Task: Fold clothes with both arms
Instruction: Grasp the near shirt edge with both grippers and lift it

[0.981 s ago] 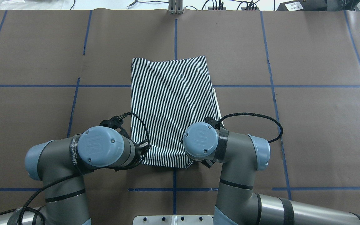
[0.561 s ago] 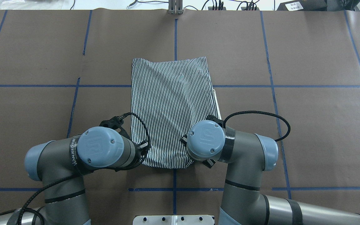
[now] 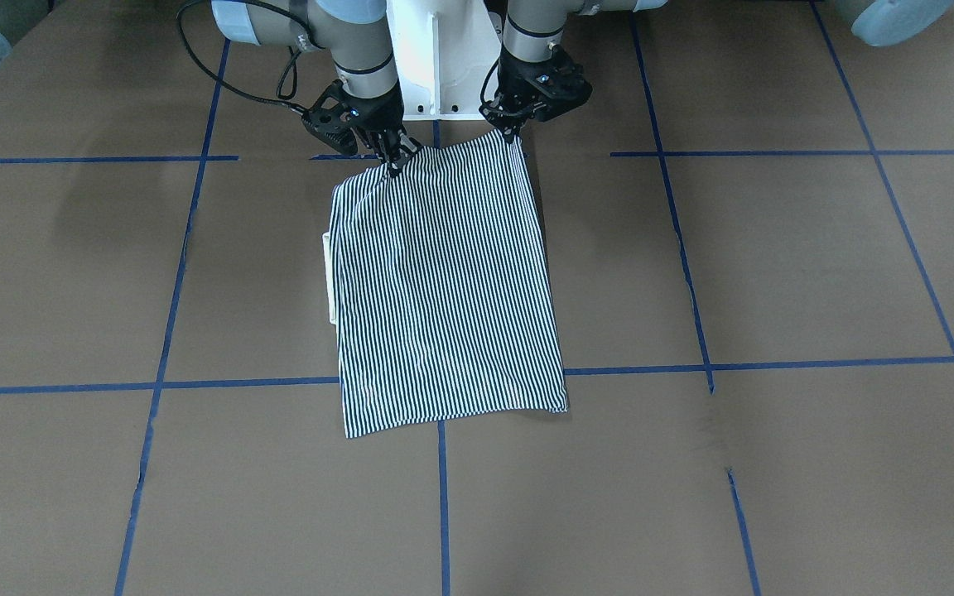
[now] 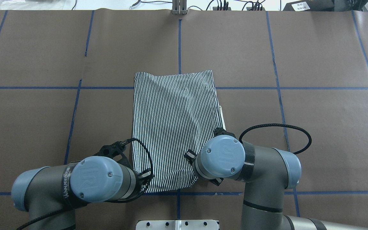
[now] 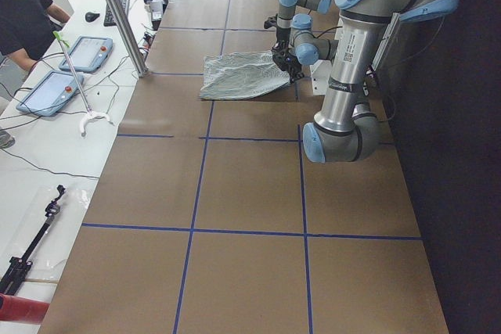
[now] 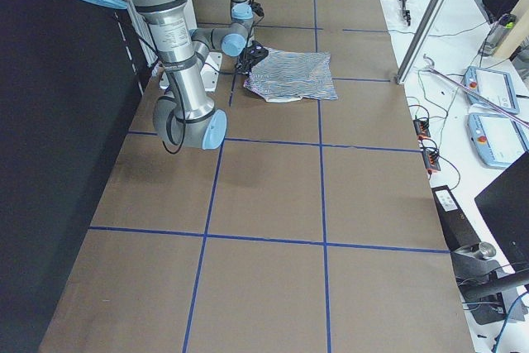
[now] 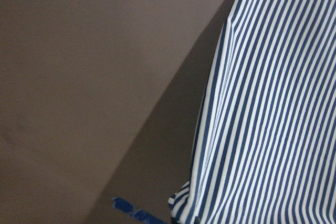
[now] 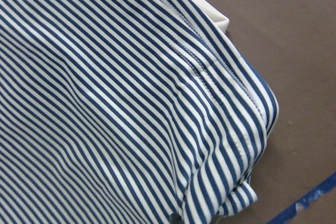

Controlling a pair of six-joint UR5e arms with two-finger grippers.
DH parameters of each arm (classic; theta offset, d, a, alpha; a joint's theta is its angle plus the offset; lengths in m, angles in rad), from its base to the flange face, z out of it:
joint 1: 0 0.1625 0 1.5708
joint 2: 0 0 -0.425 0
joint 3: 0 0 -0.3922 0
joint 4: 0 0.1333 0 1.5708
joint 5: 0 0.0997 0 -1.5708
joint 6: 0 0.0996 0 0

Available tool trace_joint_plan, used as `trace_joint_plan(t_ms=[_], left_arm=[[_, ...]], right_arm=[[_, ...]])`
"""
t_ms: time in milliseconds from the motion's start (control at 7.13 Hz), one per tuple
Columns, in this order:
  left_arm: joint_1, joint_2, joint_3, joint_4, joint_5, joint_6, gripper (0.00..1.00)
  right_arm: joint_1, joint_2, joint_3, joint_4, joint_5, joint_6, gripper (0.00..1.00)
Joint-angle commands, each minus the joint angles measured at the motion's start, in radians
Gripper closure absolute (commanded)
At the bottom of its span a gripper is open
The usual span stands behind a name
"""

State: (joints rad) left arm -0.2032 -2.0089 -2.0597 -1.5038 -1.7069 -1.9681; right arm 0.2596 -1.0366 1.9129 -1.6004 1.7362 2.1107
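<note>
1. The left gripper (image 3: 517, 135) is closed on the near corner of the polo shirt (image 3: 444, 290) on the robot's left side; the cloth rises to a small peak at its tips, so it reads as clamped rather than merely touching.
2. The right gripper (image 3: 395, 164) is pinched on the other near corner; the fabric bunches just below it, and the right wrist view shows a rolled, puckered hem there.
3. Between the two grippers the near edge is raised a little off the worktop (image 3: 775, 265); the left wrist view shows the striped edge hanging with a shadow beneath it.
4. The rest of the polo shirt lies flat in the middle of the worktop, just ahead of the white pedestal base (image 3: 436, 66); its far edge reaches past a blue tape line (image 3: 775, 362).
5. Done so far, as a judgement: the garment is already a narrow rectangle with no sleeves sticking out, so the sides appear folded in; a strip of cream collar (image 3: 330, 281) peeks from the long edge on the robot's right.
6. Left to do, also a judgement: a crosswise fold, after drawing both held corners back together toward the robot, laying them down and letting go; uneven travel between the arms would skew the fold.
</note>
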Motion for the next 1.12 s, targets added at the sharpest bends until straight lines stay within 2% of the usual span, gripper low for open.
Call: trace_joint_plan(t_ms=[0, 140, 561, 701, 981], left_arm=[[0.024, 0.007, -0.017, 0.013, 0.000, 0.000, 1.00], [0.019, -0.001, -0.013, 0.013, -0.003, 0.000, 1.00], [-0.106, -0.010, -0.001, 0.007, -0.002, 0.100, 1.00], [-0.129, -0.011, 0.016, -0.004, -0.004, 0.138, 1.00], [-0.134, -0.011, 0.087, -0.108, -0.002, 0.124, 1.00]], right_arm=[[-0.025, -0.002, 0.024, 0.000, -0.001, 0.002, 1.00], [-0.029, 0.004, 0.015, 0.010, -0.007, -0.001, 1.00], [0.050, 0.013, -0.001, 0.017, -0.017, -0.041, 1.00], [0.082, 0.015, -0.040, 0.070, -0.023, -0.043, 1.00], [0.113, 0.036, -0.150, 0.213, -0.023, -0.043, 1.00]])
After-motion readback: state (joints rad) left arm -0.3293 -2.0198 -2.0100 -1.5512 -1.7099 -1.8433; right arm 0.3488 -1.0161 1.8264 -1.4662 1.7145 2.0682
